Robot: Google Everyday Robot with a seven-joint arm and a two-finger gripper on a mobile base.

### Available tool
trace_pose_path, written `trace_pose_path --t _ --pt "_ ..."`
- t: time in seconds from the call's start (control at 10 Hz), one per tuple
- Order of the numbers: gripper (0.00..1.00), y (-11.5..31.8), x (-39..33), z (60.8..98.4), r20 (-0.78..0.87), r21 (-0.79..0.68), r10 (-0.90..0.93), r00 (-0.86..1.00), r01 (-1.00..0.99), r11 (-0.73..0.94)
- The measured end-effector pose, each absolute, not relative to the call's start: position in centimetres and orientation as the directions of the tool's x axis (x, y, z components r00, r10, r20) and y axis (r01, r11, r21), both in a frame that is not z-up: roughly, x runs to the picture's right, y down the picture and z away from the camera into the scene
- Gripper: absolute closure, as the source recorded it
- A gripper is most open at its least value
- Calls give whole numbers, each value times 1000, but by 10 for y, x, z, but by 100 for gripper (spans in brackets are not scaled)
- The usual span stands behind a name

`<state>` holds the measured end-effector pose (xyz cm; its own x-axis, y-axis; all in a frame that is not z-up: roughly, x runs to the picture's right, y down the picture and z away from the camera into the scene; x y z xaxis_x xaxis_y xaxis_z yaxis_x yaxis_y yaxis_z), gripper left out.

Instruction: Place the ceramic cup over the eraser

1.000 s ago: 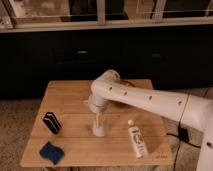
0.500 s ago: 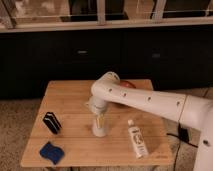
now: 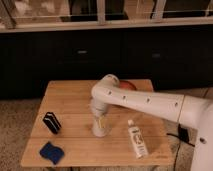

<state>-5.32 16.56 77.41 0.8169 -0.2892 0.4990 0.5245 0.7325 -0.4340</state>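
The ceramic cup (image 3: 100,130) is a small pale tumbler standing upright on the wooden table (image 3: 70,100), near the middle front. My gripper (image 3: 99,119) reaches straight down onto the cup from the white arm (image 3: 145,102) and covers its upper part. The eraser (image 3: 51,122) is a black block with white stripes. It stands on the table's left side, about a hand's width left of the cup and apart from it.
A blue wavy-edged flat piece (image 3: 51,152) lies at the front left corner. A white tube (image 3: 137,141) lies right of the cup. An orange bowl (image 3: 127,85) shows partly behind the arm at the back. Dark cabinets stand behind the table.
The arm's wrist has shifted slightly to the right and down over the cup. The cup stays at about the same spot on the table. The eraser has not moved.
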Motion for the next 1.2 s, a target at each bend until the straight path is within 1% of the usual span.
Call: trace_pose_path --t 1.0,1.1,1.2 --pt "20 175 -32 793 472 -467 -264 841 493 734" --pt "22 176 -32 794 471 -470 -263 842 491 733" --pt "29 176 -32 795 471 -470 -262 842 491 734"
